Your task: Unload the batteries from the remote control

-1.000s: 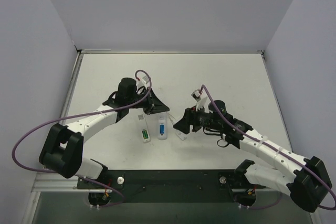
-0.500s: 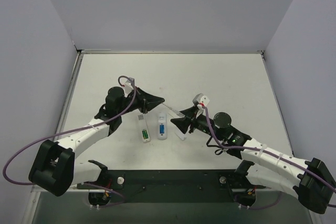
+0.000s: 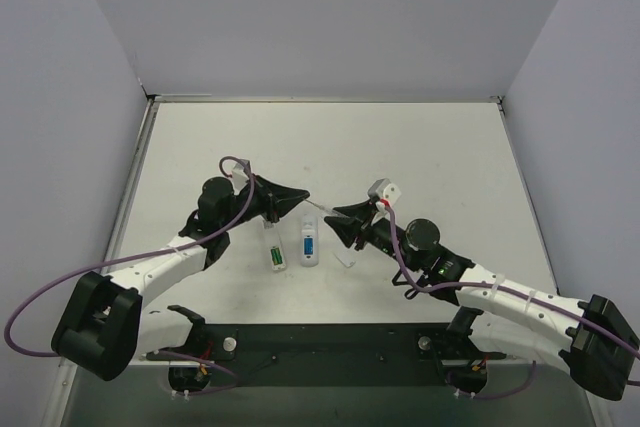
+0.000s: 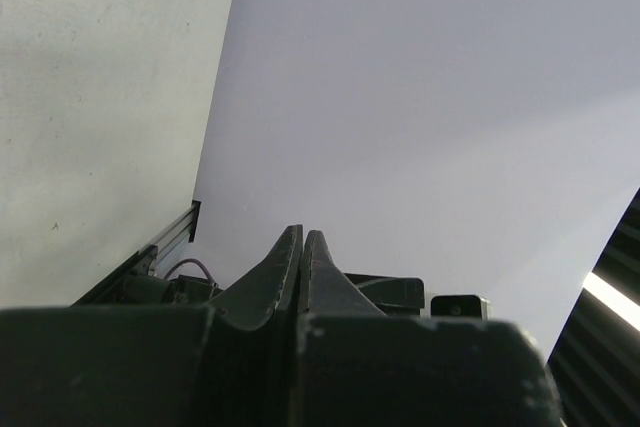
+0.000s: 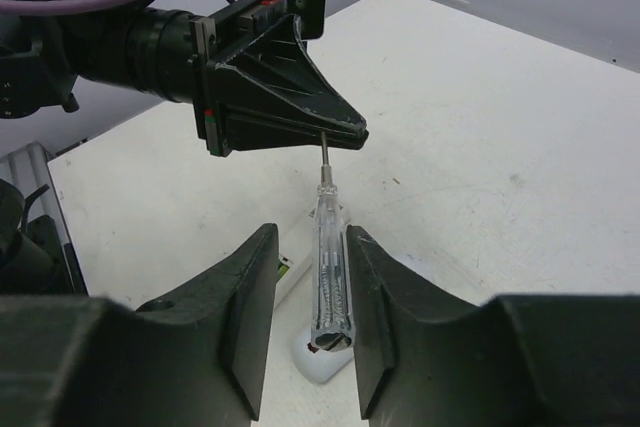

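Right tool gapes around screwdriver pinched by shut left tool, batteries lying beneath.

Two slim white plastic remote controls lie side by side at the centre of the top view. The left remote shows green batteries and the right remote shows blue batteries; the cells are too small to count. There is one clear-handled, metal-shafted screwdriver and one flat white battery cover. There are two black grippers, the left gripper and the right gripper, and two purple cables.
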Controlling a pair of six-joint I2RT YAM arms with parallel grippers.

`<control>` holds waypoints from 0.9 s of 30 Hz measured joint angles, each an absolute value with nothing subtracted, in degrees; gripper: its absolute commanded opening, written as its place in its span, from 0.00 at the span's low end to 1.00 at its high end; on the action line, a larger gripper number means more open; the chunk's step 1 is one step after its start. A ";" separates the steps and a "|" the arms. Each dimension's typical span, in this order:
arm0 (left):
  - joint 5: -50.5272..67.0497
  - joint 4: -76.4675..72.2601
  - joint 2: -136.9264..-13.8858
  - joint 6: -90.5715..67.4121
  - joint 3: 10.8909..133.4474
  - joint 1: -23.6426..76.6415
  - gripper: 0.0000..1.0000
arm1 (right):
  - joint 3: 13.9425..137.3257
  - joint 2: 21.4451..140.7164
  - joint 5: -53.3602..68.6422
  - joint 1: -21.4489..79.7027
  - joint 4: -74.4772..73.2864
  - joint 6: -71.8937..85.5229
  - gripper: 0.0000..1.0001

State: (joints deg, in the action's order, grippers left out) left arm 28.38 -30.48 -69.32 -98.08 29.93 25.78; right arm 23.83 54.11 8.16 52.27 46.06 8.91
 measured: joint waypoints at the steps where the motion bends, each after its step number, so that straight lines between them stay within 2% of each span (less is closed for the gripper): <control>1: 28.34 -30.61 -69.32 -98.39 29.87 25.78 0.00 | 23.83 54.15 7.66 52.42 46.28 8.84 0.15; 2: 28.34 -30.76 -69.32 -98.54 29.80 25.78 0.00 | 23.83 54.22 7.05 52.51 46.39 8.56 0.10; 3: 28.36 -30.96 -69.32 -98.65 29.71 25.78 0.00 | 23.83 54.28 6.42 52.56 46.48 8.38 0.00; 4: 28.32 -31.22 -69.32 -98.85 29.58 25.78 0.01 | 23.83 54.30 5.89 52.58 46.52 8.36 0.00; 7: 28.23 -32.25 -69.19 -99.15 28.91 25.78 0.44 | 23.83 54.30 5.26 53.01 46.52 8.10 0.00; 8: 28.18 -32.47 -69.04 -99.11 28.64 25.78 0.62 | 23.83 54.30 5.23 53.19 46.59 7.94 0.00; 10: 28.05 -32.01 -68.45 -98.45 28.36 25.80 0.69 | 23.83 54.28 4.89 53.36 46.63 7.38 0.00; 15: 27.73 -25.30 -64.38 -93.62 28.60 25.36 0.74 | 23.92 53.23 4.54 53.34 43.29 4.32 0.00; 21: 28.56 -8.38 -61.54 -80.49 35.79 21.41 0.74 | 26.24 49.43 5.65 52.73 33.12 -2.00 0.00; 27: 32.42 6.52 -65.12 -63.16 40.40 12.38 0.73 | 36.97 52.69 12.67 52.07 16.58 -9.43 0.00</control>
